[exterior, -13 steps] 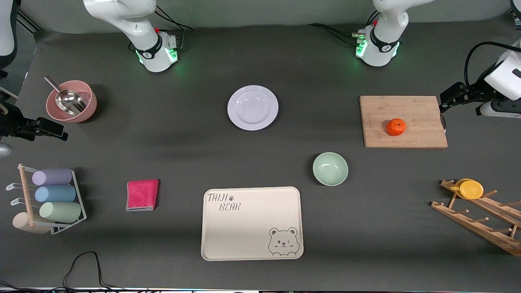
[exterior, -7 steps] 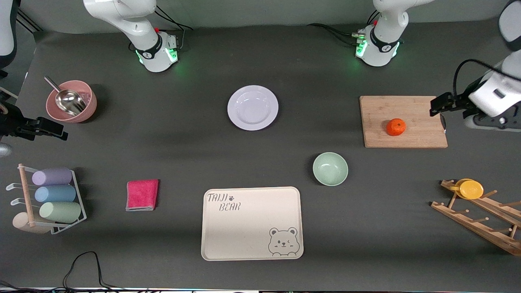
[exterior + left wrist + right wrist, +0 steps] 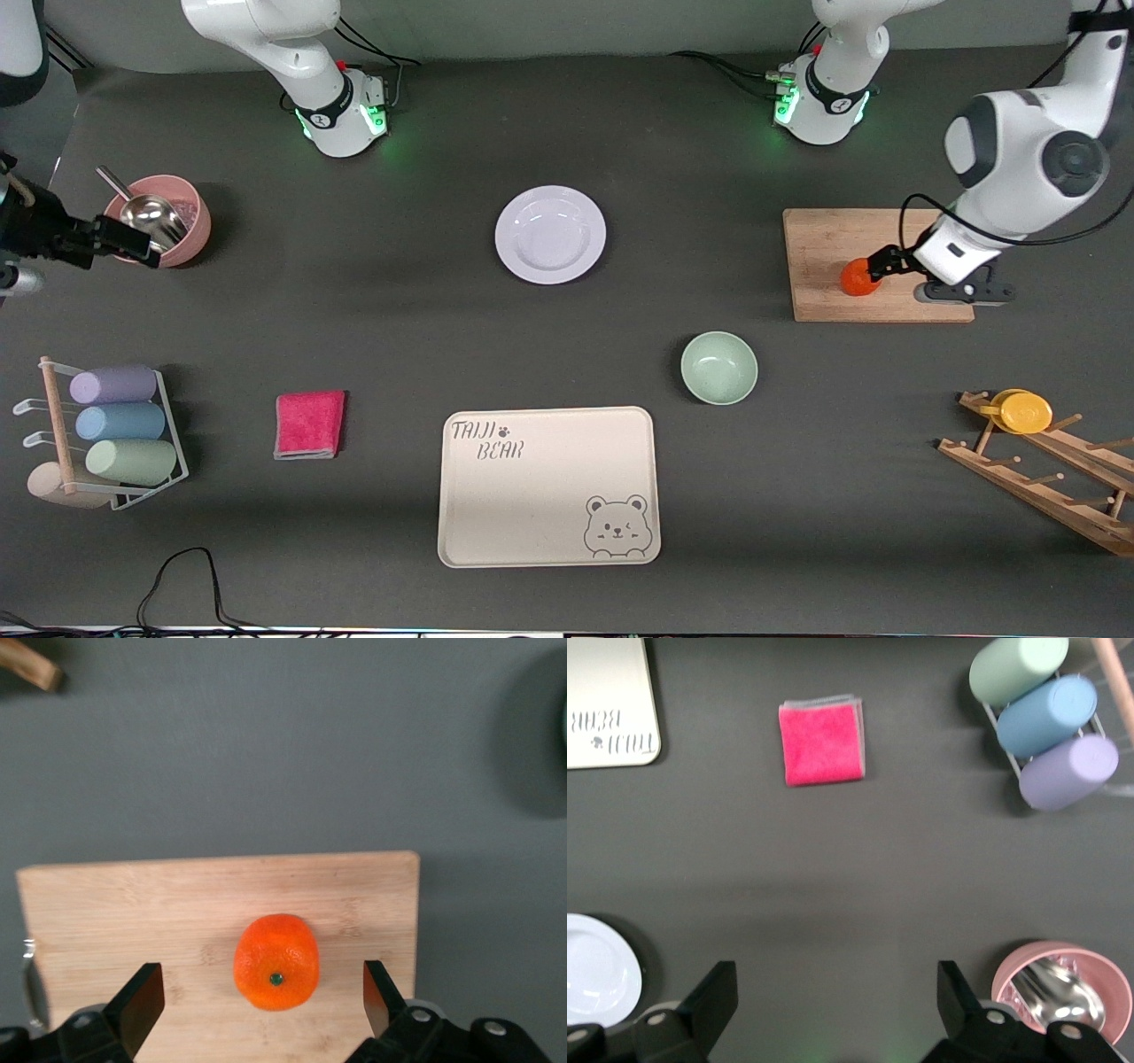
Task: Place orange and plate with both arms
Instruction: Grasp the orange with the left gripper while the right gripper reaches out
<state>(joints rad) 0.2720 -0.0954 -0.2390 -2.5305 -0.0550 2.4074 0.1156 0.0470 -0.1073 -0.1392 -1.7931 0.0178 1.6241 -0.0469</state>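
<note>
Swung in over the cutting board (image 3: 881, 264): left tool (image 3: 264, 997), wide, straddling orange (image 3: 275, 961), apparently ungripped. Right tool (image 3: 837, 997) wide, over bare tabletop (image 3: 399, 292). Plate (image 3: 550, 234) untouched; 0 placed.

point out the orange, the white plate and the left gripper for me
orange (image 3: 275, 961), left wrist view, on the middle of its peel beside the stem dot.
plate (image 3: 550, 234), front view, on its shallow centre.
left gripper (image 3: 264, 997), left wrist view, midway between its open fingertips, over the orange.
</note>
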